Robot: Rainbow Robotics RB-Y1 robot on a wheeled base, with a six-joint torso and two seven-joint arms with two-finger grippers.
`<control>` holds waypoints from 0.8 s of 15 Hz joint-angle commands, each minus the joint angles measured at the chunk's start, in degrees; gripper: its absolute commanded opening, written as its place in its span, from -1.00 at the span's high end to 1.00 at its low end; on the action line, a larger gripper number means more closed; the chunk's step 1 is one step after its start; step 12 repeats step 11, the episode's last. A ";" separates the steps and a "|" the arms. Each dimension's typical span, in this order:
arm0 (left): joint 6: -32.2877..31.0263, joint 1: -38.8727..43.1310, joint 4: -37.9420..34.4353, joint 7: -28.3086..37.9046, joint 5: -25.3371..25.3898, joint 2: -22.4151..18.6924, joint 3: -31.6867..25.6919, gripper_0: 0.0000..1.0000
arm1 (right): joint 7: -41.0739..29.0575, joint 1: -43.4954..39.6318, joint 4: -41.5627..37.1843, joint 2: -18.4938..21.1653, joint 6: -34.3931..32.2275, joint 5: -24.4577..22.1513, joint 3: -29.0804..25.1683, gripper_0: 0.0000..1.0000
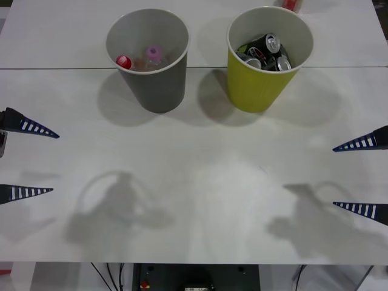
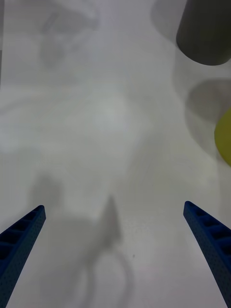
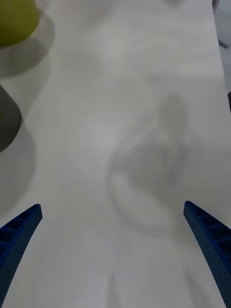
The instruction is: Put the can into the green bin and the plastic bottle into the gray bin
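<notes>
Cans [image 1: 270,51] in green bin [image 1: 260,88], plastic bottle [image 1: 126,62] in gray bin [image 1: 159,85]

Left gripper [image 1: 27,161] and right gripper [image 1: 362,176], fingers spread, at opposite sides.

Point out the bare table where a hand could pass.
Free: the broad white table between the left gripper and right gripper, both open, nearer the robot than the bins. Crowded: the gray bin and green bin sit close together.
</notes>
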State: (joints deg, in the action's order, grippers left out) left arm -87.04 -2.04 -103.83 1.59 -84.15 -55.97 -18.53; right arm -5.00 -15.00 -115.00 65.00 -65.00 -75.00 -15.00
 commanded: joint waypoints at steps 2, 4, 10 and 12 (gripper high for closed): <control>1.61 3.45 -3.48 -0.01 -0.66 0.16 -0.71 -1.00 | 0.00 0.00 0.00 0.00 0.00 0.00 0.00 -1.00; 1.61 3.53 -3.66 -0.10 -0.58 0.16 -0.71 -1.00 | 0.00 0.00 0.00 0.00 0.00 0.00 0.00 -1.00; 1.53 3.53 -3.66 -0.27 0.30 0.25 -0.54 -1.00 | 0.00 0.00 0.00 0.00 0.00 0.00 0.00 -1.00; 1.53 3.53 -3.66 -0.27 0.30 0.25 -0.54 -1.00 | 0.00 0.00 0.00 0.00 0.00 0.00 0.00 -1.00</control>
